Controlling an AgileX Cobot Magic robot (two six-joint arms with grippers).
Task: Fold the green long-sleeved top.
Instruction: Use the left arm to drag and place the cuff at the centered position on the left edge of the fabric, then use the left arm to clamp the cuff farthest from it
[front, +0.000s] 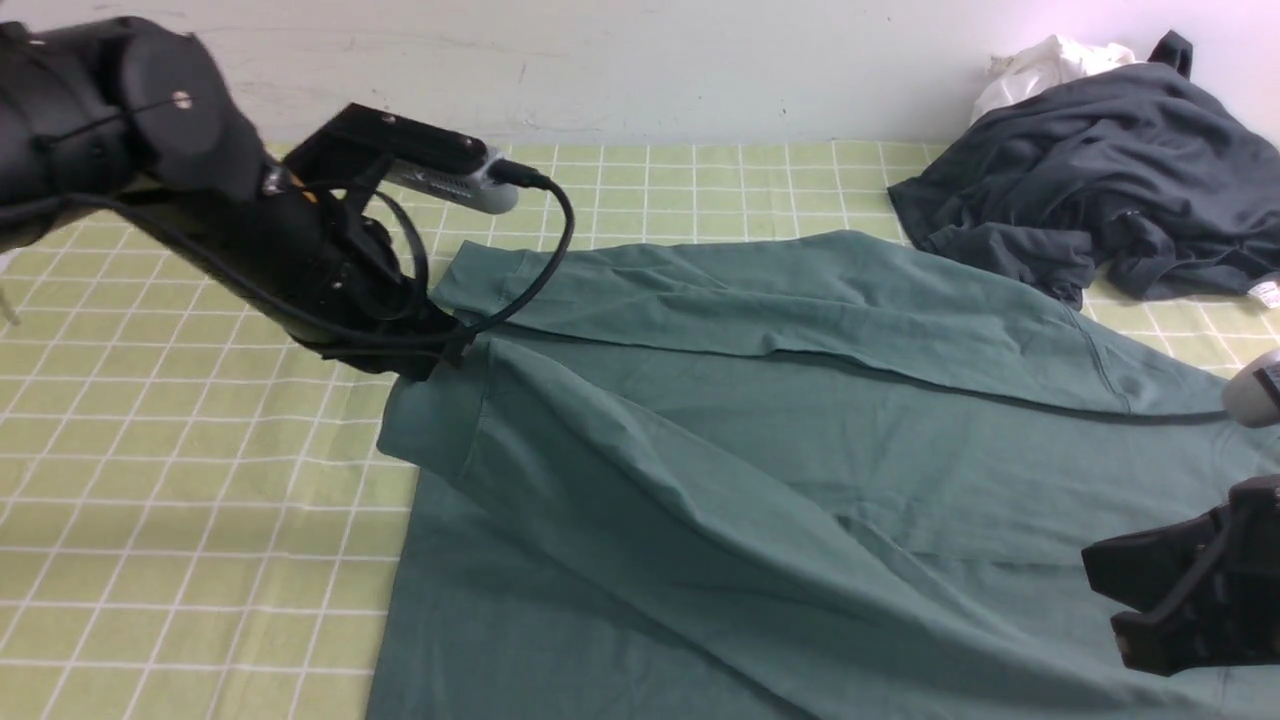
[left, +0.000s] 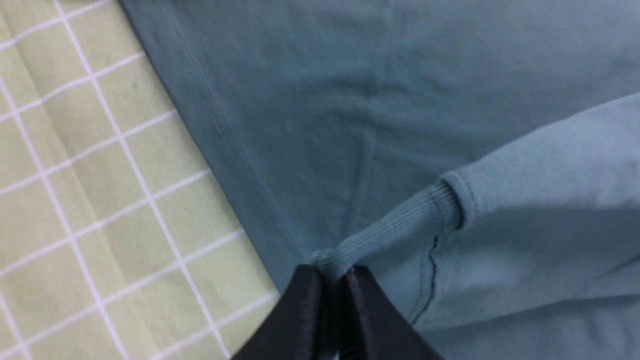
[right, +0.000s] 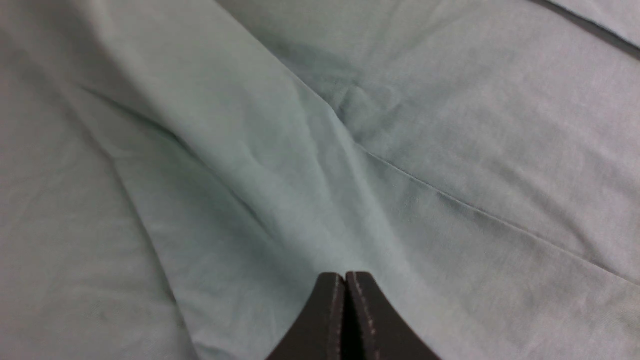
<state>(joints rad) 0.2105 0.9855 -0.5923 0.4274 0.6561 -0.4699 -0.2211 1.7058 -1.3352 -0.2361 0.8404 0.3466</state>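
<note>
Between the closed fingers of my left gripper (left: 336, 295) I have the cuff end of one sleeve of the green long-sleeved top (front: 750, 520), its ribbed cuff showing just beside my tips. From there the sleeve runs toward my right side, lying slantwise over the body of the top, which spreads beneath and beyond my grip. Farther forward of my left gripper, another sleeve lies across the top in a long band. My right gripper (right: 345, 277) is shut with nothing between its tips, over the green fabric; whether it touches I cannot tell. Beyond my right gripper, on the checked cloth (front: 180, 450), sits a dark grey garment (front: 1130, 150), with something white (front: 1060, 65) behind it.
</note>
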